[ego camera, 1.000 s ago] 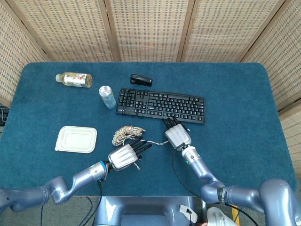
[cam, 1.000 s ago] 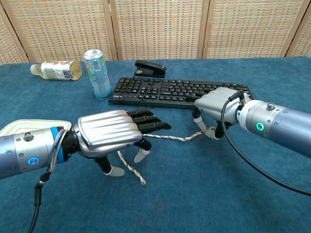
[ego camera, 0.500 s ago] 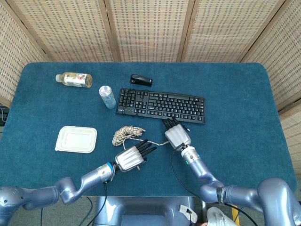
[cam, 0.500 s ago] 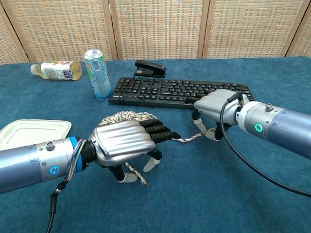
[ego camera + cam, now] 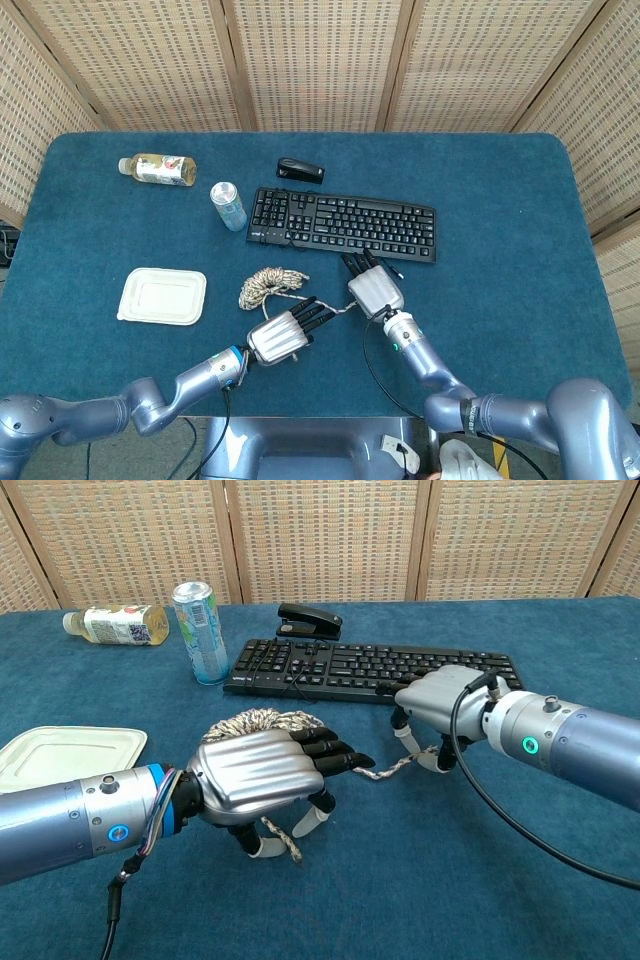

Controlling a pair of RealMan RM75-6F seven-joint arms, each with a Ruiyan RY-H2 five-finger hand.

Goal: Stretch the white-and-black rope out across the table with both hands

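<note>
The white-and-black rope lies mostly as a coiled bundle (image 5: 267, 283) (image 5: 258, 721) in front of the keyboard. One strand (image 5: 392, 767) runs from under my left hand (image 5: 281, 336) (image 5: 262, 773) across to my right hand (image 5: 373, 291) (image 5: 438, 702). The left hand hovers low over the rope just in front of the bundle, with its fingers stretched forward and apart and two fingertips down on the cloth beside the strand. A short rope tail (image 5: 285, 846) lies under it. My right hand's fingers curl down around the strand close to the keyboard's front edge.
A black keyboard (image 5: 343, 223) lies directly behind both hands. A drink can (image 5: 228, 205) stands at its left end, and a black stapler (image 5: 300, 169) lies behind it. A bottle (image 5: 157, 168) lies at the back left, and a white lidded container (image 5: 162, 296) sits left of the rope.
My left hand has moved right and slightly back over the rope, uncovering the coiled bundle in the chest view. The right hand has shifted slightly left, and the strand between the hands has gone slacker.
</note>
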